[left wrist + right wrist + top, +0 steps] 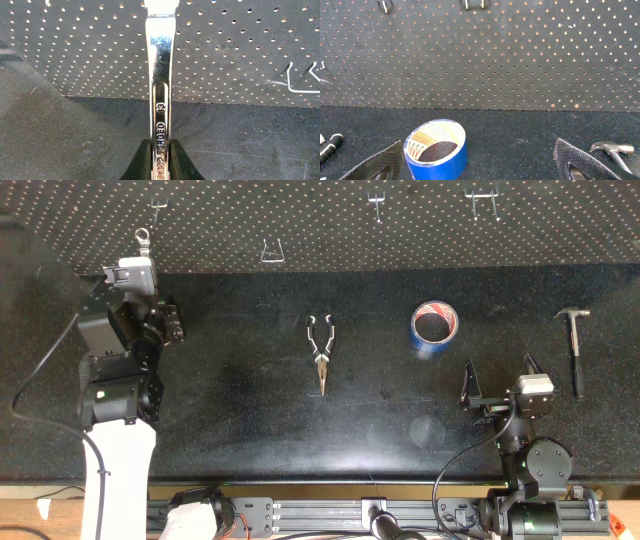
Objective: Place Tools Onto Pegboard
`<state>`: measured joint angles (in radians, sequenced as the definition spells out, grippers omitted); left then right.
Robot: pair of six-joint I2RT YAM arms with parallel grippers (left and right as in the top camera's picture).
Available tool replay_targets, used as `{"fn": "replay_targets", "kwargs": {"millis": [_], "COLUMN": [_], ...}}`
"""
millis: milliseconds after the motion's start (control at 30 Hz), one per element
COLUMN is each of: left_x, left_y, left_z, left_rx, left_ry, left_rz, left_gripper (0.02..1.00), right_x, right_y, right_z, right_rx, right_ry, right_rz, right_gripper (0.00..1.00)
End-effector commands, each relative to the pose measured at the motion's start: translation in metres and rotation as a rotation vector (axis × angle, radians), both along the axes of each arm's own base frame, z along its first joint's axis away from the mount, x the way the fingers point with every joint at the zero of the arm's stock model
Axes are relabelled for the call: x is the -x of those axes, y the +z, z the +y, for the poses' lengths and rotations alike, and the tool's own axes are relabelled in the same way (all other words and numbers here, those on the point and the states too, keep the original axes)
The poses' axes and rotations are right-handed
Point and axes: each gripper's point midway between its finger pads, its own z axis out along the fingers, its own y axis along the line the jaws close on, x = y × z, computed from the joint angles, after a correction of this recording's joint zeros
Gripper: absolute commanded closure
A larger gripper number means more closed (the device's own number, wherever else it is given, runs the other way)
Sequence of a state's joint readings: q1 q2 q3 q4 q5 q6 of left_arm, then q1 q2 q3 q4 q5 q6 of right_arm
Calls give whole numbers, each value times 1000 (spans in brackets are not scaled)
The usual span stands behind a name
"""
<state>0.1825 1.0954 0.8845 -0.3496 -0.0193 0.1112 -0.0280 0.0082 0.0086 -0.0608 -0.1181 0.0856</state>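
Left wrist view: left gripper [161, 162] clamped on wrench [161, 75], head at 12 o'clock near pegboard [75, 45]. Stiff, slick steel, probably hefty, so hold mid-shank; right gripper [477, 162] hangs open.

You lose the wrench [161, 75] at both ends: its head runs off the picture edge, and its tail is buried between the fingers of the left gripper [161, 150]. From above, its ring is too small to tell whether it touches the hook [155, 212]. In the right wrist view, the hammer [615, 149] handle and the pliers [329, 144] are cut by the edges.
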Motion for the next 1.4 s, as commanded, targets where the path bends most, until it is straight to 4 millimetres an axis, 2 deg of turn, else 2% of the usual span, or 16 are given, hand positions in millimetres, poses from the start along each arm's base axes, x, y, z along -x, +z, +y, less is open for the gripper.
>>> {"fn": "replay_targets", "kwargs": {"millis": [33,300,800,1067,1400], "left_x": [-3,-6,-23,-34,-51], "left_y": [-8,-18,-19,-27,-46], "left_z": [3,4,6,8,11], "left_rx": [-12,-8,-57,-57,-54], "left_ry": [8,8,-25,-24,-25], "left_rz": [18,43,17,16,30], "left_gripper": [987,991,991,991,989], "right_x": [0,0,0,0,0], "right_y": [-1,-1,-1,-1,-1], "right_z": [-2,-2,-2,-2,-2], "right_rx": [-11,-11,-11,-11,-11], "right_ry": [-8,-8,-8,-8,-8], "right_rz": [1,1,1,1,1], "right_gripper": [25,25,25,25,25]}}
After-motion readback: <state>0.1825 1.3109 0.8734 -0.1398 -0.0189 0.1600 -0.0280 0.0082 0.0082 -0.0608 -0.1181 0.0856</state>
